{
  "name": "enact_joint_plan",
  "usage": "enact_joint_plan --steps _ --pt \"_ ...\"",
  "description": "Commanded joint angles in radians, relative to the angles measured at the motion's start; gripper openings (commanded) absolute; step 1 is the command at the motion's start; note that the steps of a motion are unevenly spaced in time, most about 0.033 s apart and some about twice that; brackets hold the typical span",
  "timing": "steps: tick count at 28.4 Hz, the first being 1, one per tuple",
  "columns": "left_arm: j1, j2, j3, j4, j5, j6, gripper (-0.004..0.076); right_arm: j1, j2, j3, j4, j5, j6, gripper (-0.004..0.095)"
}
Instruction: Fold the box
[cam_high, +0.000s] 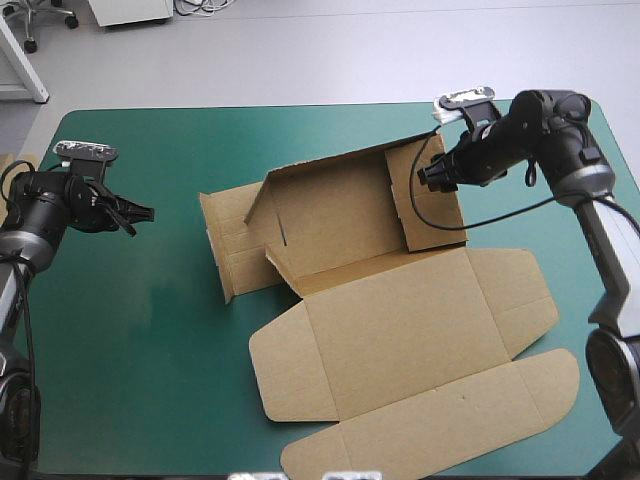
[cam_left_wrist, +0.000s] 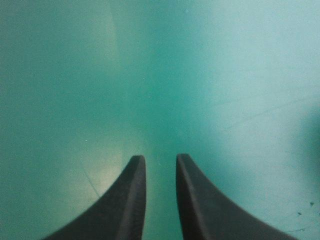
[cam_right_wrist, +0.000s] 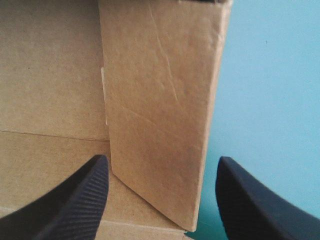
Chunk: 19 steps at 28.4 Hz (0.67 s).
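The brown box (cam_high: 340, 225) lies mid-table with its back wall and right side wall (cam_high: 438, 215) raised; its left flap (cam_high: 226, 243) is low and the lid (cam_high: 410, 340) lies flat toward the front. My right gripper (cam_high: 424, 176) is open at the right wall's top edge. In the right wrist view this wall (cam_right_wrist: 160, 90) stands between the spread fingers of the right gripper (cam_right_wrist: 162, 167), with the box floor on one side and teal-green cover on the other. My left gripper (cam_high: 140, 214) hovers over bare cover left of the box; the left gripper (cam_left_wrist: 160, 159) is slightly open with nothing in it.
The teal-green cover (cam_high: 130, 330) shows bare at the front left. A sliver of brown board (cam_high: 6, 160) peeks at the table's left edge. The lid's rounded flaps (cam_high: 520, 400) reach close to the front right edge.
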Motion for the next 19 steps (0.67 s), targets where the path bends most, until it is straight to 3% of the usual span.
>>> enact_joint_plan --steps 1,5,8,16,19 --pt "0.001 -0.039 -0.027 -0.001 -0.033 0.001 0.0156 -0.005 -0.16 0.161 0.023 -0.209 -0.04 0.0577" --pt "0.001 -0.039 -0.027 -0.001 -0.035 0.001 0.0157 -0.003 -0.258 0.415 0.049 -0.482 -0.074 0.0577" --pt "0.001 -0.039 -0.027 -0.001 -0.028 0.001 0.0156 -0.003 -0.258 0.52 0.042 -0.601 -0.084 0.0577" --pt "0.001 -0.039 -0.027 -0.008 -0.026 0.009 0.0157 -0.003 -0.113 0.493 0.06 -0.62 -0.11 0.057" --pt "0.001 -0.039 -0.027 -0.008 -0.023 0.015 0.0156 -0.003 -0.09 0.468 0.06 -0.586 -0.1 0.0451"
